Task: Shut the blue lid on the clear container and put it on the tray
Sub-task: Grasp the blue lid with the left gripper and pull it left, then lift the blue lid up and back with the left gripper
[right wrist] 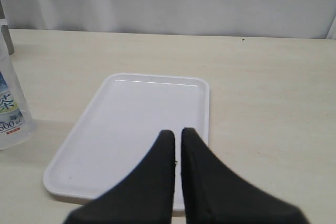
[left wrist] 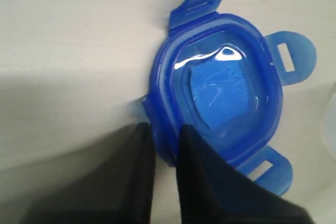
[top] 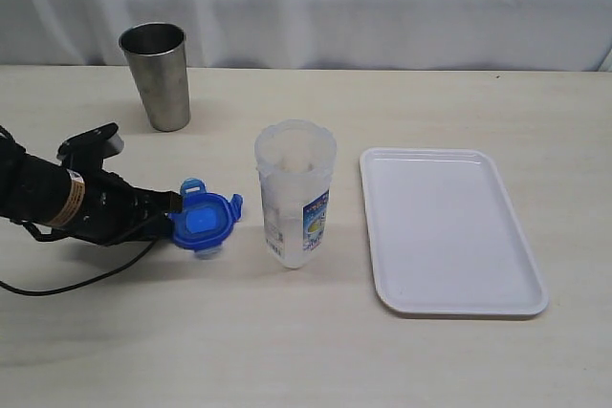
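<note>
Glossy blue lid [left wrist: 220, 93], rounded with snap flaps, rim pinched in left tool [left wrist: 164, 129], right tool [right wrist: 177, 134] closed, empty

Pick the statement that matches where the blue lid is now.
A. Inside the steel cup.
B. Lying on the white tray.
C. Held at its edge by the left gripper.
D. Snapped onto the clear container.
C: the left gripper pinches the rim of the blue lid, which is beside the open-topped clear container.

We see bright, even light with soft shadows; glare streaks the blue lid [left wrist: 215, 93], which looks slightly soft close up.
</note>
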Tool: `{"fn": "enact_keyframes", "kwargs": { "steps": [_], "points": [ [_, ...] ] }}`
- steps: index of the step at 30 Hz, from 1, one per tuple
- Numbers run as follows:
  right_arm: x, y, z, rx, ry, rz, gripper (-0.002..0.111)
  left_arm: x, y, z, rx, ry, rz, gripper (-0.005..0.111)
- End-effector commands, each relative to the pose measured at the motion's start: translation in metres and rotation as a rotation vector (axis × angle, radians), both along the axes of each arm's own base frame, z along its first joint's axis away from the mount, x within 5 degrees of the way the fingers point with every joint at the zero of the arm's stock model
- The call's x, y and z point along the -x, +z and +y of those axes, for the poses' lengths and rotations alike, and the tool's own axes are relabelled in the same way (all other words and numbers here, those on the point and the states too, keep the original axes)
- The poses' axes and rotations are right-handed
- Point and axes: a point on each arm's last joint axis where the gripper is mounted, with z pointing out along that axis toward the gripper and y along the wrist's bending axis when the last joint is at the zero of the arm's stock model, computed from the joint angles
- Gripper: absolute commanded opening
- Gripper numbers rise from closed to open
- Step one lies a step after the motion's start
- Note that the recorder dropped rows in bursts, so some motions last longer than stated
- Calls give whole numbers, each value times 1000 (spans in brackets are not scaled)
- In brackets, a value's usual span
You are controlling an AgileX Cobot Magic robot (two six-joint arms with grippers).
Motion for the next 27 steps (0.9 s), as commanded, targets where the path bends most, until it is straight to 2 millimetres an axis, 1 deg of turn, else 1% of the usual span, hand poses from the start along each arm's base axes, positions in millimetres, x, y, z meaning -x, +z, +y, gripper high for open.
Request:
{"fn": "enact_keyframes", "kwargs": {
  "steps": [1,4,9,12,22,27],
  "points": [
    [0,-1,0,-2,-5,0,5,0,-4,2,-45,25,0,7],
    [0,-1,0,-2,-5,0,5,0,-5,3,-74,-13,-20,0],
    [0,-1,0,-2,-5,0,5,0,-4,2,-100,-89,-55,0],
    [0,-1,0,-2,-5,0,5,-1,3,2,-114,-128,-98,0],
    [0,-1,0,-2,-5,0,5,-2,46,-1,-116,-214,-266,0],
    [0,-1,0,-2,-5,0,5,-10,75,-5,-95,-259,-377,0]
  ]
}}
